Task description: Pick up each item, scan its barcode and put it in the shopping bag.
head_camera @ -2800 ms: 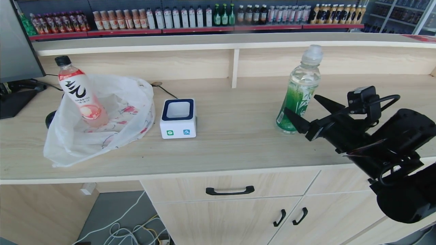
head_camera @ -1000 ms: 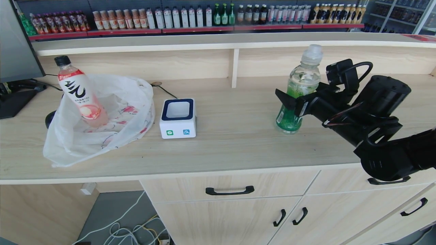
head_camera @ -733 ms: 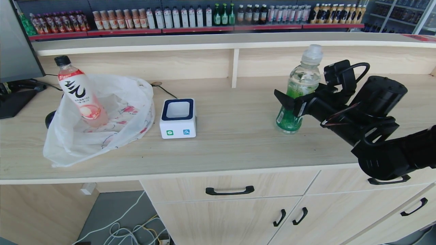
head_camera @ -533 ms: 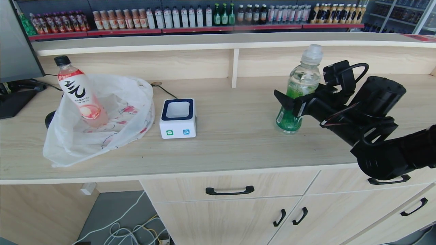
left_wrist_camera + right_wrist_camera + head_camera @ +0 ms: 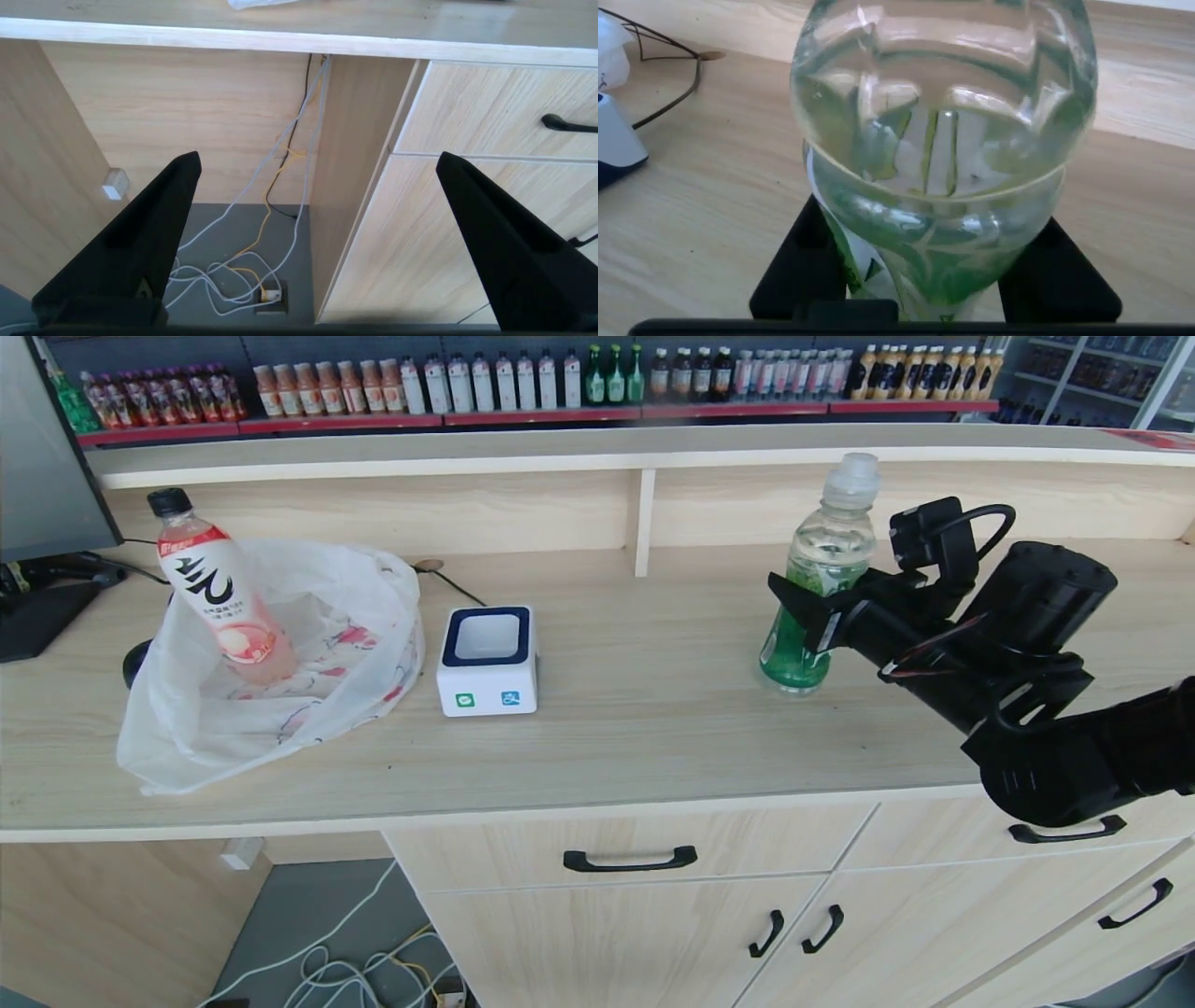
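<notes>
Right claw (image 5: 822,595) of mine is clamped on the green bottle (image 5: 827,546) mid-body, upright, well apart from the scanner (image 5: 488,660); my left claw (image 5: 318,161) hangs wide open at about counter-top height.

Pale wood worktop (image 5: 644,737) noted across mid-frame. Stocked drinks shelf (image 5: 560,418) seen along top edge. Dark monitor (image 5: 47,448) at upper left. Black drawer handle (image 5: 630,860) below centre. Loose cables (image 5: 364,975) on floor, lower left.
</notes>
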### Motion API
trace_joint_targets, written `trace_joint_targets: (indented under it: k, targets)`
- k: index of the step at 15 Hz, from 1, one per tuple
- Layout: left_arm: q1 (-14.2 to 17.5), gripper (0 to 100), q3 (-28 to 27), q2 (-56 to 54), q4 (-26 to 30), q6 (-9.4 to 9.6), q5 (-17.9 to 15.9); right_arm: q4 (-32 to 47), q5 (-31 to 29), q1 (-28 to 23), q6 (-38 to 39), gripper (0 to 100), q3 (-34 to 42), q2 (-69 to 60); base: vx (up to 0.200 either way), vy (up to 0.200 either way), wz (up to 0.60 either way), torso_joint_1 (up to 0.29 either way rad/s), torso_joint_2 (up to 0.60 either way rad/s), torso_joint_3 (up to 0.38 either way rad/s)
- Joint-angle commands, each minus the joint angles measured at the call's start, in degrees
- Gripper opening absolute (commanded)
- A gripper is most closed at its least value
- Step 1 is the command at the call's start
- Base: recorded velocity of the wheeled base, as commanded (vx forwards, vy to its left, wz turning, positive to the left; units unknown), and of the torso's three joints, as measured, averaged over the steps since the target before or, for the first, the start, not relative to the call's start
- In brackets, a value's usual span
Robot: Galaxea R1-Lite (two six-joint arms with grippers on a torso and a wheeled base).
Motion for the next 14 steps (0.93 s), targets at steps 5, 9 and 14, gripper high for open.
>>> trace_joint_targets:
  k: [5,9,14]
  targets:
    - [0.0,100,0.0,-0.02,-0.05,-0.01,0.0,-0.04,0.2,-0.03,0.18,0,0.21,-1.62,0.0,0.0,0.0,0.0,0.0,0.0]
    - [0.0,100,0.0,0.06,-0.05,-0.01,0.0,0.05,0.28,-0.03,0.27,0,0.64,-4.0,0.0,0.0,0.0,0.0,0.0,0.0]
    - [0.0,100,0.0,0.06,-0.05,-0.01,0.0,0.23,0.55,0.14,1.32,0,3.02,-9.97,0.0,0.0,0.0,0.0,0.0,0.0]
